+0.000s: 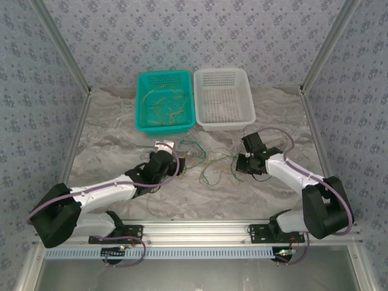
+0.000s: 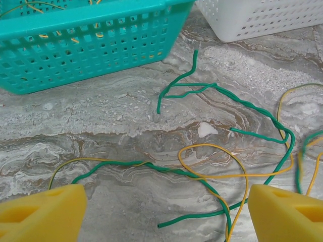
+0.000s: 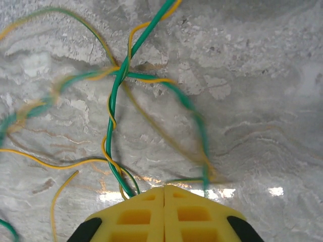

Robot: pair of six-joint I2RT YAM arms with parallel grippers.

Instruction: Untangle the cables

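Our right hand (image 3: 164,191) clenched, twisted cables (image 3: 113,116) running straight ahead from its tips; left hand (image 2: 164,204) released, loose strands (image 2: 151,167) crosswise between its fingers (image 2: 43,214)

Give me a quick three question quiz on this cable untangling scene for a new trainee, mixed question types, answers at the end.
1. Short answer: what two colours are the twisted cables that the right end effector is shut on?
2. True or false: the left end effector is shut.
3. Multiple choice: which basket has cables lying in it? A) the teal basket B) the white basket C) both

Key:
1. Green and yellow.
2. False, its fingers stand wide apart above the cables on the table.
3. A.
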